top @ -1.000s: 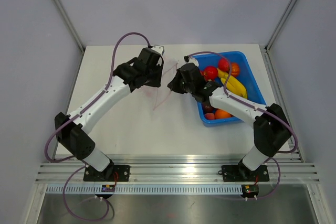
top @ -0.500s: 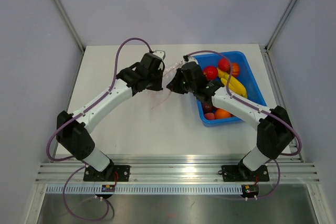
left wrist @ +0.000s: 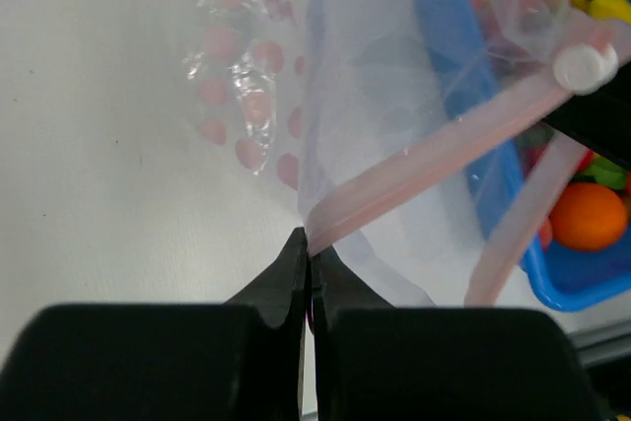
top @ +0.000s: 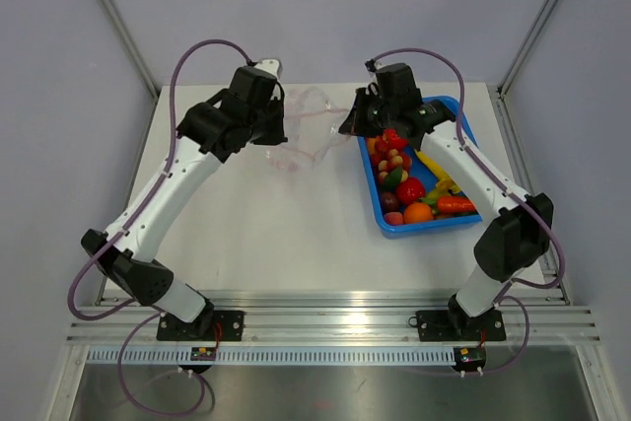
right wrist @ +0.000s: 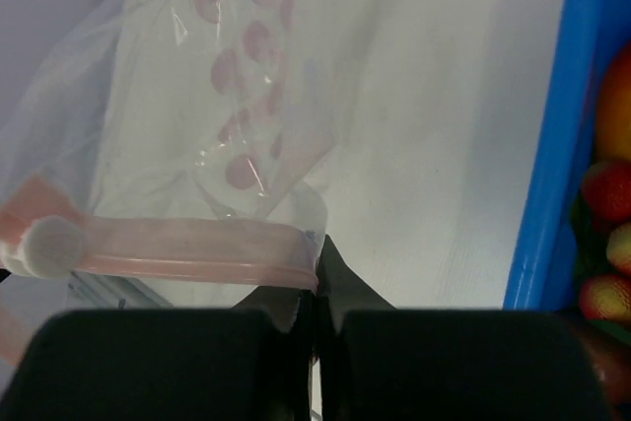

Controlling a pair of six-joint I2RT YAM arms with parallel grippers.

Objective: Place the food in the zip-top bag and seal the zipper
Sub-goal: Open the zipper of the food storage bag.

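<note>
Left pincer (left wrist: pixel 308 253): jaws pressed together on one end of the zipper (left wrist: pixel 434 160), nipping the pink strip.
Right pincer (right wrist: pixel 317 288): jaws likewise closed, gripping the strip's other end, just beside the far-left corner of the blue tray (top: pixel 426 229).

Zip-top bag (top: pixel 306 135): stretched between the two pincers, left of the tray at its far end. Mouth edge taut and uppermost, with two pink strips diverging in the left wrist view. Dotted body sags below. Whether its bottom touches the counter (top: pixel 276 234), cannot tell. A white slider knob (left wrist: pixel 582 66) sits on the strip toward the tray side.

Food (top: pixel 409 184): all lying in the tray, heaped against its left wall and near end. No piece is visible in the bag.

Edges: the tray's left wall runs close beside the bag's right end.
Room: white counter surface runs from the tray's left wall out to the left edge, and from below the bag toward the arm bases.
</note>
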